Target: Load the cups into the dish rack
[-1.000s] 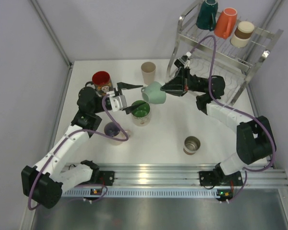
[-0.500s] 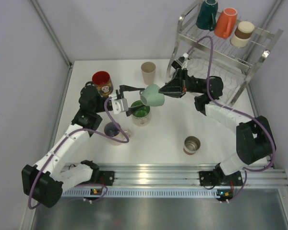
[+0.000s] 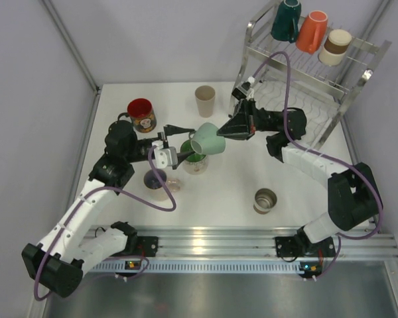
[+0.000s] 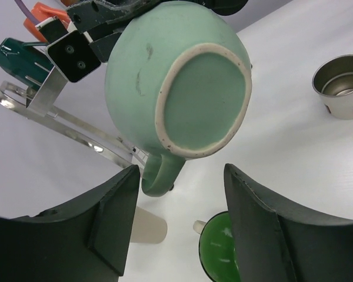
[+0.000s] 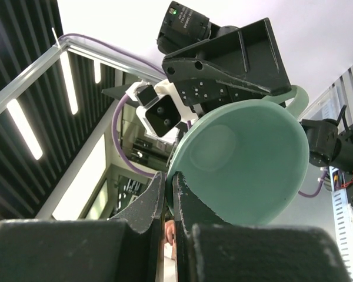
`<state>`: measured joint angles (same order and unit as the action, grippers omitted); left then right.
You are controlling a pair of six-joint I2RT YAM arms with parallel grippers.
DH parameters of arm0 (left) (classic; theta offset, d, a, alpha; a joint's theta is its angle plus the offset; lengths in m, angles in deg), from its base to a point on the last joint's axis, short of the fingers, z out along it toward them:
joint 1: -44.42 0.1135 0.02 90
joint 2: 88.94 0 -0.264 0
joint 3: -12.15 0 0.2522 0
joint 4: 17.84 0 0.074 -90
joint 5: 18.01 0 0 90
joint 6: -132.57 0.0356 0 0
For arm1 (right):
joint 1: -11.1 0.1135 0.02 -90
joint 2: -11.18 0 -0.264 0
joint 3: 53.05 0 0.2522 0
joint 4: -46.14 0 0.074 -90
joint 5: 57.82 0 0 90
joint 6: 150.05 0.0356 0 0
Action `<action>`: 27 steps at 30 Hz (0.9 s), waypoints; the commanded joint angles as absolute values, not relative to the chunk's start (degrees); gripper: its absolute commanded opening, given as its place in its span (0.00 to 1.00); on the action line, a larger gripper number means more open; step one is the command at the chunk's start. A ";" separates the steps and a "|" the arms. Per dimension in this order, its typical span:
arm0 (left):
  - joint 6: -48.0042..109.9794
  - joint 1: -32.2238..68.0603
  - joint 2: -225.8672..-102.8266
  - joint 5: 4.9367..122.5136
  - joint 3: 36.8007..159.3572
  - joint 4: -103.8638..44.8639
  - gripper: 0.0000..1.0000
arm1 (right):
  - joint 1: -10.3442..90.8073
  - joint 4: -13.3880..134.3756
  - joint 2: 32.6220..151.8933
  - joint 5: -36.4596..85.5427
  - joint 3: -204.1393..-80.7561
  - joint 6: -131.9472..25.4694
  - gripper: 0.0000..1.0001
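My right gripper (image 3: 227,130) is shut on the rim of the mint cup (image 3: 207,139) and holds it tilted above the table; in the right wrist view the fingers (image 5: 156,202) pinch the cup's wall (image 5: 247,164). My left gripper (image 3: 183,140) is open, its fingers on either side of the cup's base end, not touching. In the left wrist view the cup's base (image 4: 203,97) faces me and its handle hangs just beyond the open gripper (image 4: 181,171). The dish rack (image 3: 358,73) at the back right holds a dark teal cup (image 3: 286,20), an orange cup (image 3: 312,31) and a white-and-brown cup (image 3: 335,46) on its top shelf.
On the table stand a red mug (image 3: 141,114), a beige cup (image 3: 205,99), a green-lined mug (image 3: 195,158) under the left gripper, a pinkish cup (image 3: 156,183) and a steel cup (image 3: 265,199). Grey walls close in on both sides.
My right gripper has carried the mint cup a little left and nearer, towards the left gripper. The left arm has shifted slightly nearer, its gripper still open.
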<state>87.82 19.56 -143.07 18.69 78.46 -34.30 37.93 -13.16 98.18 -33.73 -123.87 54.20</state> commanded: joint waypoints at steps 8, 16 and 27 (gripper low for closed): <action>89.85 18.41 -143.70 14.59 81.46 -35.82 0.49 | 40.11 -38.01 95.90 -31.71 -123.50 63.35 0.00; 90.82 18.23 -143.08 15.74 81.37 -35.74 0.14 | 40.46 -38.01 96.78 -32.07 -122.54 63.08 0.00; 88.63 18.14 -142.99 18.89 82.42 -36.43 0.00 | 37.66 -37.92 98.98 -32.06 -125.78 62.20 0.34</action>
